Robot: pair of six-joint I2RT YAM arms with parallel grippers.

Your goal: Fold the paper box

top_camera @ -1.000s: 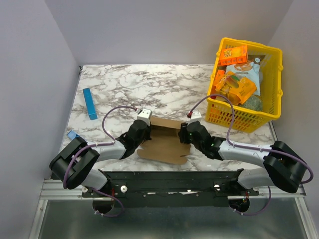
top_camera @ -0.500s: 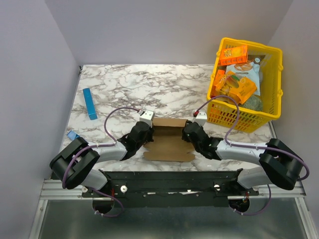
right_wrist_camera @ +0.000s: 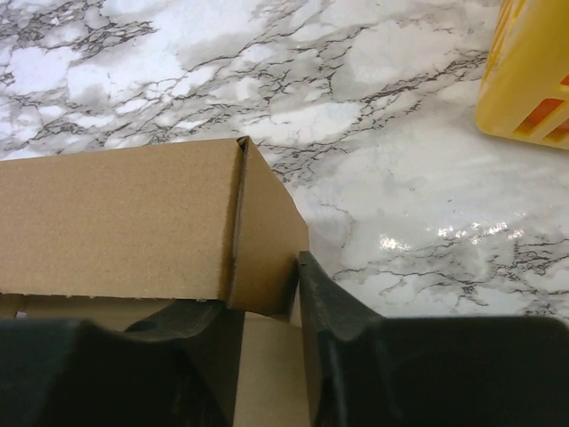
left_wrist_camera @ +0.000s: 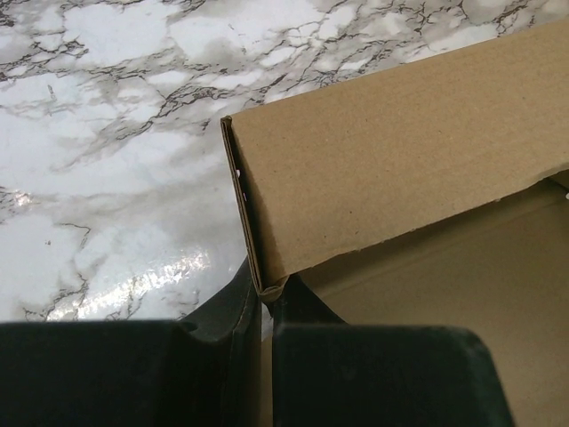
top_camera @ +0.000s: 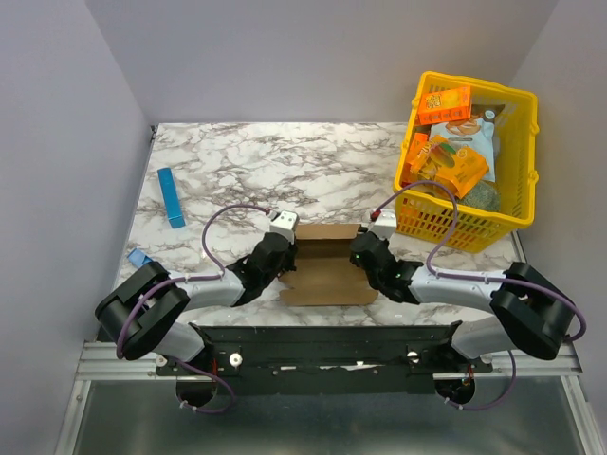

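The paper box [top_camera: 327,270] is plain brown cardboard, partly raised, lying near the table's front edge between both arms. Its back wall [left_wrist_camera: 400,151] stands upright. My left gripper [top_camera: 285,248] is shut on the box's left side wall, which is pinched thin between the black fingers [left_wrist_camera: 222,316] at the corner. My right gripper [top_camera: 364,248] sits astride the right side wall [right_wrist_camera: 267,249]. Its outer finger [right_wrist_camera: 324,298] touches the wall's outside, its inner finger [right_wrist_camera: 191,325] is inside the box, and a gap remains between them.
A yellow basket [top_camera: 520,199] with orange snack boxes and packets stands at the back right, its corner [right_wrist_camera: 529,80] close to the right gripper. A slim blue bar [top_camera: 171,197] lies at the left, and a small blue piece [top_camera: 138,257] near the left edge.
Both grippers moved to the right, and the skewed box has squared up between them. The right jaws have narrowed around the right side wall. The left grip is unchanged.
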